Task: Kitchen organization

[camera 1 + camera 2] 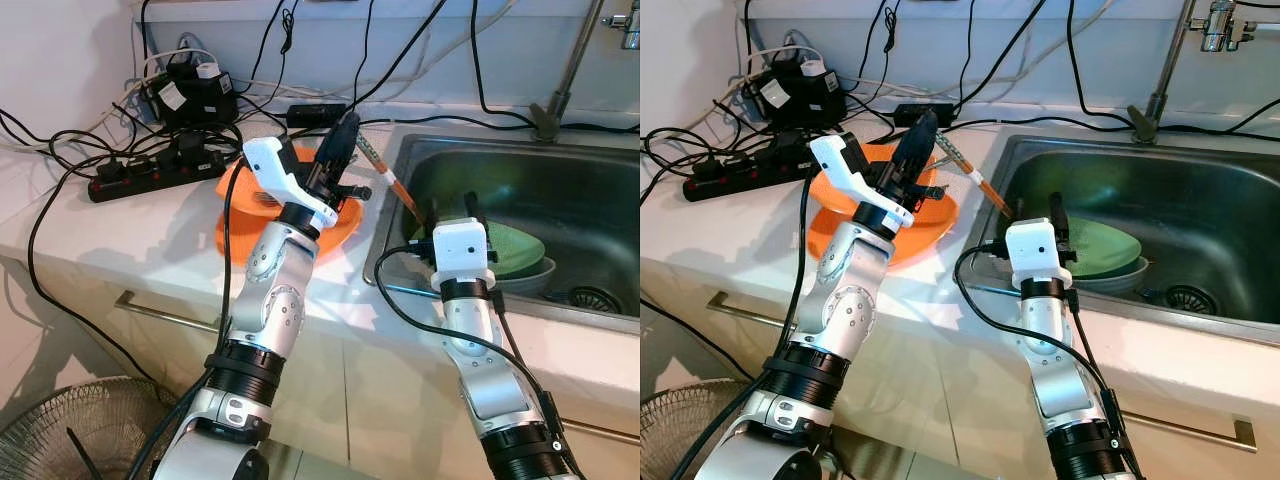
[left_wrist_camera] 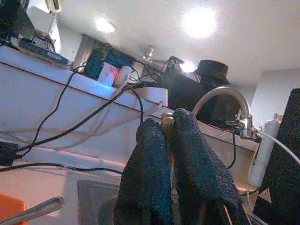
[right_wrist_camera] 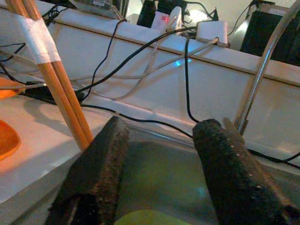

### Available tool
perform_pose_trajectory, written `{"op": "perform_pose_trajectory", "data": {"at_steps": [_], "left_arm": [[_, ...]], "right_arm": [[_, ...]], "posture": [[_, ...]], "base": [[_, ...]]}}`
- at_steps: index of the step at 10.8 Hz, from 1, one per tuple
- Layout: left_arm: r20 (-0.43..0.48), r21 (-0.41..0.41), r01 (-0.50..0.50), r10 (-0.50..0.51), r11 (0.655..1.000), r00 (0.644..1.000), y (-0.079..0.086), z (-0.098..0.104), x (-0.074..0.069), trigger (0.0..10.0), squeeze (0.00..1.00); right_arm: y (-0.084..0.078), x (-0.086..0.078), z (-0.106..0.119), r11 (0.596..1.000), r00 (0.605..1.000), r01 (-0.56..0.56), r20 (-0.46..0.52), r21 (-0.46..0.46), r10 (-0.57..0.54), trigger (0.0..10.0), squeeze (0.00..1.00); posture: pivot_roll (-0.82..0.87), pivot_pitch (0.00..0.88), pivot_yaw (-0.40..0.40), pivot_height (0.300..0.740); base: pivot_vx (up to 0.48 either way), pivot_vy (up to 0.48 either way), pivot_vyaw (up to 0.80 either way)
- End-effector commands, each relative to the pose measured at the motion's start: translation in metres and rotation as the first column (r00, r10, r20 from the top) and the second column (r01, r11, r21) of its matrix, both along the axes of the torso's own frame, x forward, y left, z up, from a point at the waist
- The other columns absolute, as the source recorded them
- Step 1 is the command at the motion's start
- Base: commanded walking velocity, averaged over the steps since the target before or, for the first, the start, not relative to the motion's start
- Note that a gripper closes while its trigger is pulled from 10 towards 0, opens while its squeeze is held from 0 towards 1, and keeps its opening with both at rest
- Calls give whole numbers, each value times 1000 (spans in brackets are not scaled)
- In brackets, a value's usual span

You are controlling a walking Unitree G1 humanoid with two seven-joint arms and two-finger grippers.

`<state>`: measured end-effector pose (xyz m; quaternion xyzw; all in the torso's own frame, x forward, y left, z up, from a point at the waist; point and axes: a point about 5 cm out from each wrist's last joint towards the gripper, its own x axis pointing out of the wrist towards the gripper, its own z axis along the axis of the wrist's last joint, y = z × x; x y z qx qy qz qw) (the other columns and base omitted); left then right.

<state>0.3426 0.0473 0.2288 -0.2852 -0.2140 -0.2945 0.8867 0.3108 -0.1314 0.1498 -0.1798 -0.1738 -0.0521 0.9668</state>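
Chopsticks (image 1: 385, 172) are pinched in our left claw (image 1: 345, 130) over the orange plate (image 1: 240, 235). Right claw (image 3: 161, 164) hangs wide over the sink (image 1: 600, 170); green plate (image 1: 520, 245) still waiting, so we're early on.

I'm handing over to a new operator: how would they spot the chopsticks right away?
Find the steel sink on the right of the counter. At its left rim, beside the orange plate, the left gripper holds the chopsticks, which slant into the basin. They are the only thin orange-brown sticks, bound with white tape.
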Motion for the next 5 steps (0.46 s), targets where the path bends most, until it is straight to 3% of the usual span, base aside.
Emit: {"op": "perform_pose_trajectory", "data": {"at_steps": [1, 2, 3, 4, 5], "left_arm": [[3, -30, 43, -43, 999, 999, -14, 3, -4, 10000, 0], [3, -29, 45, -45, 999, 999, -14, 4, -3, 10000, 0], [5, -27, 46, -46, 999, 999, -15, 3, -4, 10000, 0], [7, -19, 52, -52, 998, 999, -17, 3, -4, 10000, 0], [8, -17, 61, -61, 998, 998, -18, 3, -5, 10000, 0]], "right_arm": [[7, -1, -8, 999, 998, -45, -36, 1, 45, 10000, 1000], [14, -2, -7, 995, 995, -96, -32, 11, 96, 10000, 1000], [22, -4, -8, 988, 987, -153, -38, 13, 153, 10000, 859], [29, -6, -10, 978, 977, -206, -49, 15, 206, 10000, 0], [31, -6, -11, 975, 973, -221, -61, 14, 222, 10000, 0]], "posture": [[28, 0, 119, 740], [29, 0, 120, 740], [29, 0, 120, 740], [29, 0, 120, 740], [31, 0, 119, 740]], "base": [[0, 0, 0], [0, 0, 0], [0, 0, 0], [0, 0, 0], [0, 0, 0]]}}
